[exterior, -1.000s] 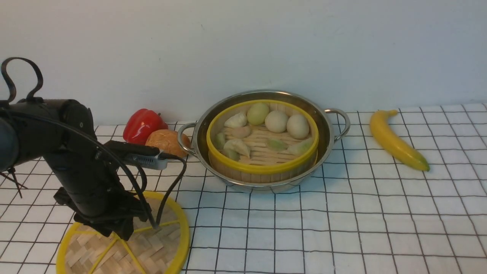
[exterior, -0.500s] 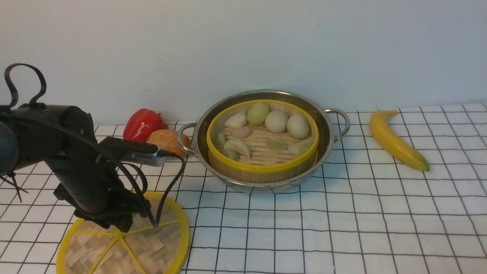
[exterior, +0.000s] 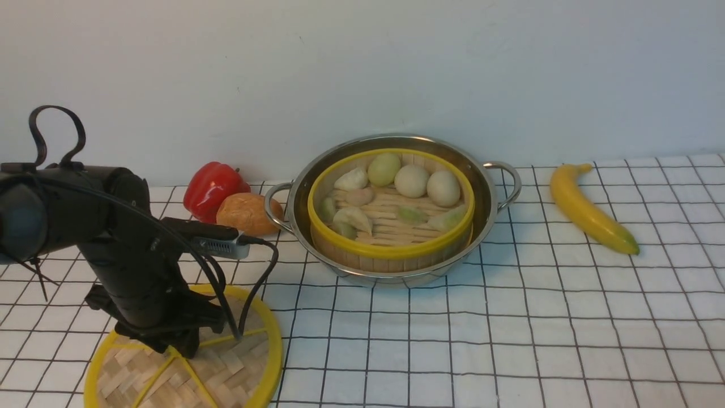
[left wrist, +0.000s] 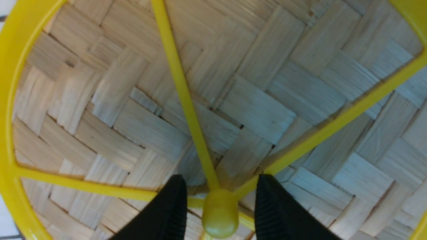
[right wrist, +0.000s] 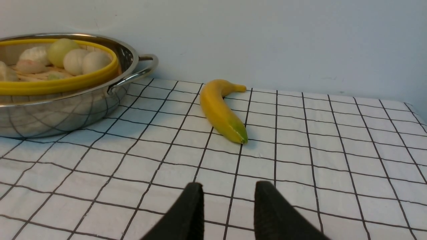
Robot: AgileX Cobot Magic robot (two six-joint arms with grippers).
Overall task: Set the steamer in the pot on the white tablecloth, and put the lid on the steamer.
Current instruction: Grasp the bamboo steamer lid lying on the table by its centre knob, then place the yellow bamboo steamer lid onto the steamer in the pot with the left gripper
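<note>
The steamer (exterior: pixel 391 204), a bamboo basket with a yellow rim and pale buns and dumplings, sits inside the steel pot (exterior: pixel 488 187) on the white tablecloth (exterior: pixel 538 328). The lid (exterior: pixel 249 368) lies flat at the front left. My left gripper (exterior: pixel 182 344) is down on its middle. In the left wrist view the lid (left wrist: pixel 253 100) fills the picture. The left gripper (left wrist: pixel 220 178) is open, its two black fingers either side of the yellow centre hub (left wrist: pixel 220 213) with small gaps. My right gripper (right wrist: pixel 229 184) is open and empty low over the cloth, and is out of the front view.
A banana (exterior: pixel 589 209) lies right of the pot, and in the right wrist view that banana (right wrist: pixel 222 110) is ahead of the right gripper. A red pepper (exterior: pixel 212 184) and a brown bun (exterior: pixel 246 212) sit by the pot's left handle. A wall rises behind.
My left arm has sunk lower and shifted slightly right over the lid. Its fingers are as far open as before. Nothing else has moved.
</note>
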